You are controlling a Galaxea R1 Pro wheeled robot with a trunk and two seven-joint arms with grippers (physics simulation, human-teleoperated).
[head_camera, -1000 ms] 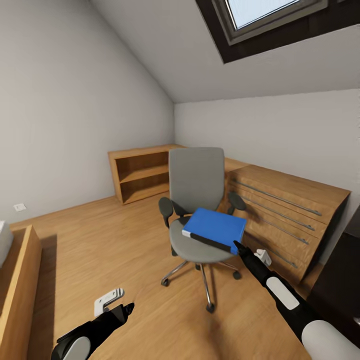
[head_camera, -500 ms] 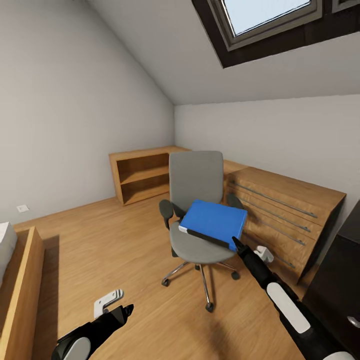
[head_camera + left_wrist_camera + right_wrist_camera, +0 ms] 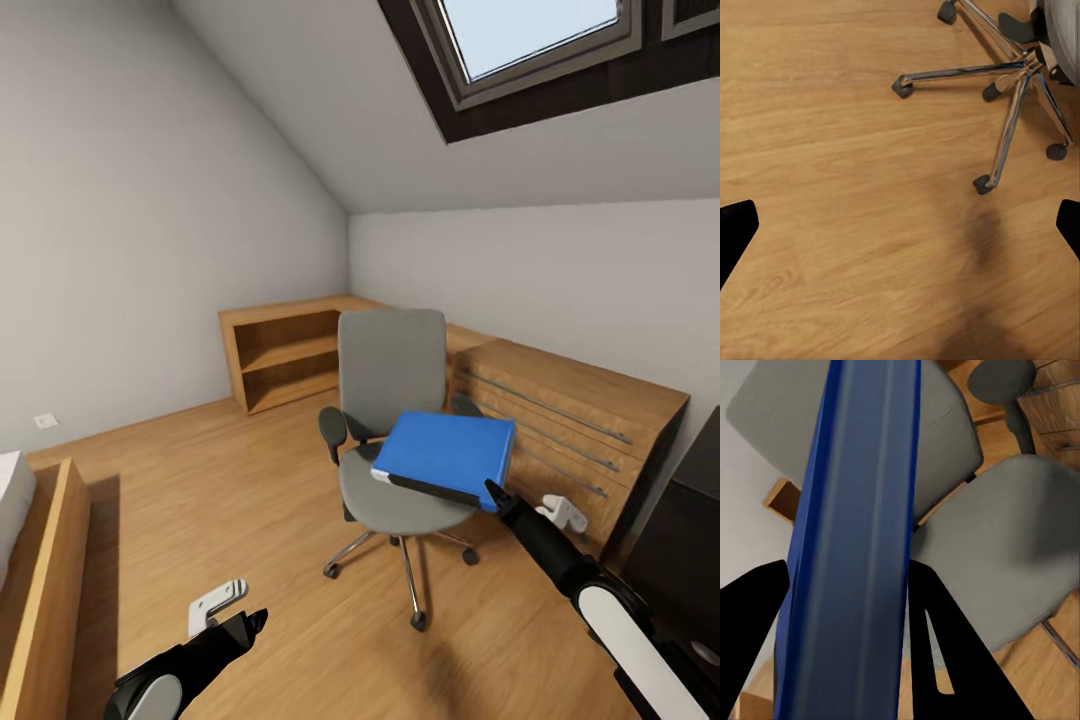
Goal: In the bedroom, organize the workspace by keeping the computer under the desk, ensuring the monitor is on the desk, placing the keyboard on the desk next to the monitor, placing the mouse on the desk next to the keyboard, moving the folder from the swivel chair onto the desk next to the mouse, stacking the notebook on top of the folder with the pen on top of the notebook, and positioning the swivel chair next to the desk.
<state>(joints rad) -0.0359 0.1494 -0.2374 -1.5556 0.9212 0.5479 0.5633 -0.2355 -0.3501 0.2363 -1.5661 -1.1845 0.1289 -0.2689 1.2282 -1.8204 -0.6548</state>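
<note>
So the right gripper (image 3: 497, 497) has its jaws clamped on the near corner of the folder (image 3: 447, 455), one finger on each face in the right wrist view. The folder is lifted clear of the swivel chair (image 3: 393, 420) seat, hanging over its front right part, tilted, long axis running roughly left to right, white-edged side facing the robot. The left gripper (image 3: 250, 622) hangs low over the wood floor (image 3: 200, 500), jaws spread wide apart.
</note>
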